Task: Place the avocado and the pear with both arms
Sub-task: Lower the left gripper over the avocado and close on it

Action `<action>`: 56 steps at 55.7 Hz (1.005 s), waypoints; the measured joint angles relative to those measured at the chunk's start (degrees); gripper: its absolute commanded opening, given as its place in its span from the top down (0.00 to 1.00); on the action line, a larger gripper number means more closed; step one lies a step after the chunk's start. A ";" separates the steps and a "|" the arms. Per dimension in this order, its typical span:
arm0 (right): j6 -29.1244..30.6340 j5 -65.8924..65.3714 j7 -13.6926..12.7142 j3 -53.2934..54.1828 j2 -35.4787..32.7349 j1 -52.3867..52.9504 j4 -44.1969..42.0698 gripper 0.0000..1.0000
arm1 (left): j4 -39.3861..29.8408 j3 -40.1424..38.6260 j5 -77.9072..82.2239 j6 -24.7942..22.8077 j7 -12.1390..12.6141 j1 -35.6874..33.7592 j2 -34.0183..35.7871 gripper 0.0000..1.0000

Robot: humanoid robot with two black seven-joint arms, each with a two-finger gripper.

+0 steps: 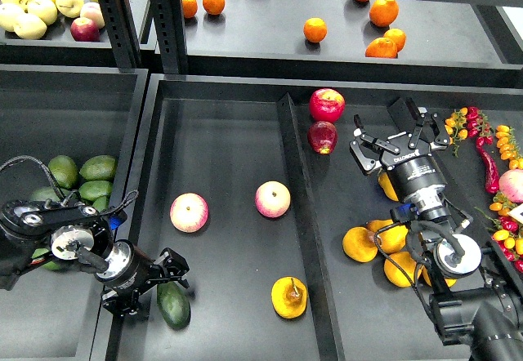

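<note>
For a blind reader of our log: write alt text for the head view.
The left gripper sits at a dark green avocado lying in a black tray, near a pear and two apples. The right gripper hangs open over the neighbouring tray above yellow pears.

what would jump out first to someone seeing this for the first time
The two black arms dominate: the left gripper sits low in the middle tray, its jaws at a dark green avocado. Just right of it lies the orange-yellow pear, with two pink-and-yellow apples above. The right gripper hovers open over the right tray.
</note>
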 measured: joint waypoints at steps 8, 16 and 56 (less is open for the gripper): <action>0.01 0.01 0.00 0.11 0.00 0.00 0.01 0.00 | 0.64 0.04 -0.05 0.00 0.00 0.04 -0.63 0.03; 0.02 0.15 -0.02 0.14 0.00 0.00 0.09 0.00 | 0.73 0.09 -0.05 0.00 0.00 0.17 -1.04 0.03; 0.18 0.18 -0.02 0.15 0.00 0.25 0.36 0.00 | 1.80 0.09 1.68 0.01 0.00 1.35 -2.37 0.25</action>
